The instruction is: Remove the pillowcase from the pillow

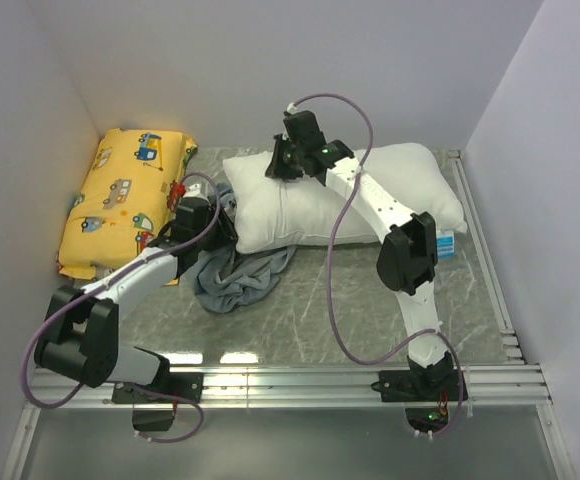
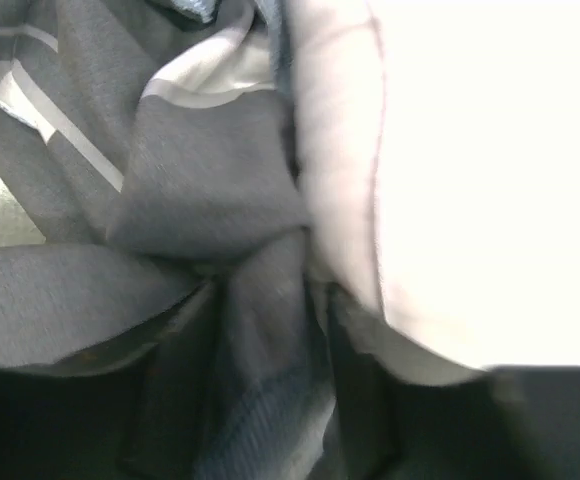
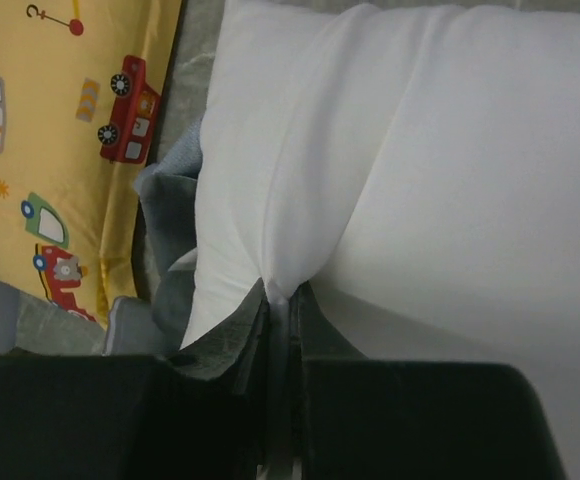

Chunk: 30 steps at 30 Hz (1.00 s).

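Nearly done: the pillow [image 1: 370, 195] lies bare on the table [image 1: 370, 310], with the pillowcase [image 1: 238, 280] heaped at its 8 o'clock corner, perhaps snagged there. The right claw [image 1: 280, 167] pinches the pillow. The left claw [image 1: 218, 222] sits among pillowcase folds, its grip unclear.

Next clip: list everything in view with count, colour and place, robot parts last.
pillow: one, white, far centre of table
pillowcase: one, grey-blue striped, crumpled at pillow's near-left corner
cushion: one, yellow vehicle print, far-left corner
tag: one, blue-white, pillow's right edge
table: one, grey marbled, under everything
left gripper: one, black, in pillowcase folds, opening unclear
right gripper: one, black, shut on pillow's left end
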{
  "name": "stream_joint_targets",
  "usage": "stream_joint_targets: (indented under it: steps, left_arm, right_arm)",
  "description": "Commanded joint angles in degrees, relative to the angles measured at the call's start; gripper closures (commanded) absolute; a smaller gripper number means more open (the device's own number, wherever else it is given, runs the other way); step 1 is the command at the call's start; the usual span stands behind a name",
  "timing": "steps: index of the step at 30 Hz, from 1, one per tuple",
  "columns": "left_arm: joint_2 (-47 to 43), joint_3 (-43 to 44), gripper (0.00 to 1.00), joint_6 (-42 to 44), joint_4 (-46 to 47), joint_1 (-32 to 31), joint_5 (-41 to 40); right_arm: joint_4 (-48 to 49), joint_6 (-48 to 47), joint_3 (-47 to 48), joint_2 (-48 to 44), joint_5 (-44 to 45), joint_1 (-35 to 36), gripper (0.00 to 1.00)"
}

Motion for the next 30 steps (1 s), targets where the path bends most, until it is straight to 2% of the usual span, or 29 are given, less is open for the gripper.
stream_joint_targets:
  steps: [1, 3, 7, 9, 10, 13, 16, 22, 25, 30]
  left_arm:
    - [-4.41, -0.45, 0.45, 0.70, 0.93, -0.49, 0.55]
    - [-6.09, -0.10, 0.37, 0.88, -1.35, -0.49, 0.12]
    - [-10.91, 1.13, 0.32, 1.93, -4.34, -0.49, -0.94]
    - [-12.33, 2.70, 0.31, 2.46, -6.53, -0.49, -1.55]
    - [-13.90, 3.23, 0.30, 2.81, -7.15, -0.40, -1.73]
    - [-16.80, 5.69, 0.28, 3.69, -8.91, -0.49, -1.47]
    - [-19.27, 8.33, 0.27, 4.91, -10.58, -0.49, -0.94]
    - [-22.35, 11.50, 0.27, 6.41, -13.92, -0.49, -0.50]
    - [-25.51, 9.40, 0.25, 7.29, -13.05, -0.49, 0.20]
    - [-29.38, 6.32, 0.21, 7.56, -13.83, -0.49, 0.11]
  right_arm:
    - [10.96, 3.35, 0.46, -1.20, -2.70, 0.45, 1.00]
    - [14.73, 3.79, -4.61, -2.33, -2.70, 0.45, 1.00]
    - [16.94, 3.44, -9.12, -5.32, -1.74, 0.36, 0.99]
    - [16.86, 2.39, -10.71, -7.60, -1.13, 0.45, 0.85]
    - [16.68, 2.21, -11.23, -9.53, -0.25, 0.53, 0.68]
    - [16.77, 1.33, -14.57, -13.48, 1.51, 0.45, 0.45]
    - [18.61, 1.24, -21.06, -22.86, 2.39, 0.36, 0.32]
    - [21.42, 1.77, -38.11, -37.91, 5.99, 0.01, 0.28]
    - [22.30, 3.00, -47.51, -48.70, 8.37, 0.09, 0.27]
    - [23.45, 4.23, -62.81, -60.07, 11.35, 0.10, 0.27]
